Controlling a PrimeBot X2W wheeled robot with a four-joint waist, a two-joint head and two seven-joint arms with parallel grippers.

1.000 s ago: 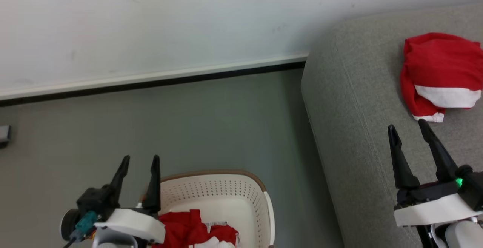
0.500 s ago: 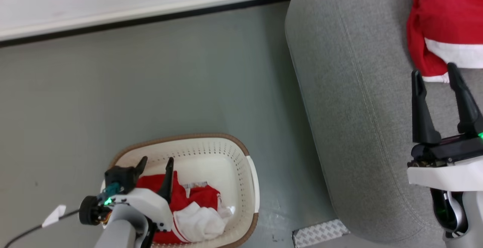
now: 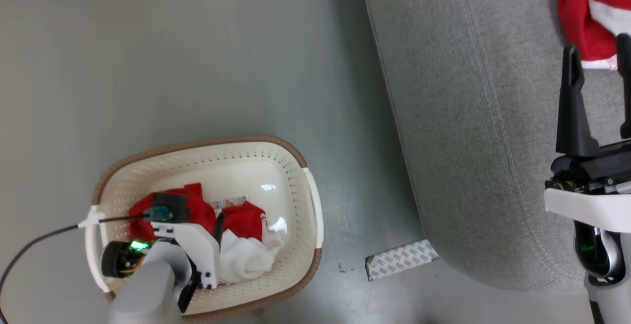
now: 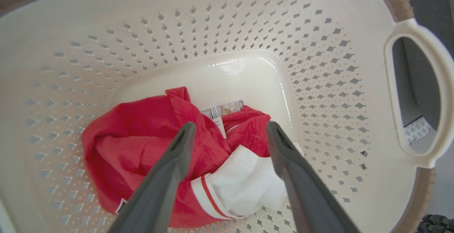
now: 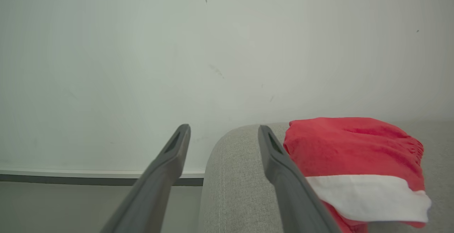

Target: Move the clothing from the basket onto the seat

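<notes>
The cream basket [image 3: 207, 142] with a brown rim stands on the floor at lower left; its perforated wall [image 4: 319, 66] surrounds my left gripper. Red and white clothing [image 3: 245, 219] lies crumpled on the basket's bottom. My left gripper [image 4: 230, 126] points down into the basket, open, its fingers straddling the red clothing [image 4: 142, 140] just above it, with nothing held. The grey seat [image 3: 468, 117] runs down the right side. A red garment with a white band [image 3: 577, 18] lies on it. My right gripper [image 3: 597, 48] hovers open over the seat [image 5: 241, 176], just short of that garment [image 5: 354, 148].
Grey floor lies between the basket and the seat. A small patterned grey strip [image 3: 400, 260] sits on the floor by the seat's front corner. A black cable [image 3: 29, 245] trails from my left wrist. A pale wall [image 5: 177, 66] with a dark baseboard stands behind the seat.
The head camera has tilted down, so the wall has slid out of view. My left gripper has dropped from beside the rim into the basket, over the clothing. The right gripper stays open.
</notes>
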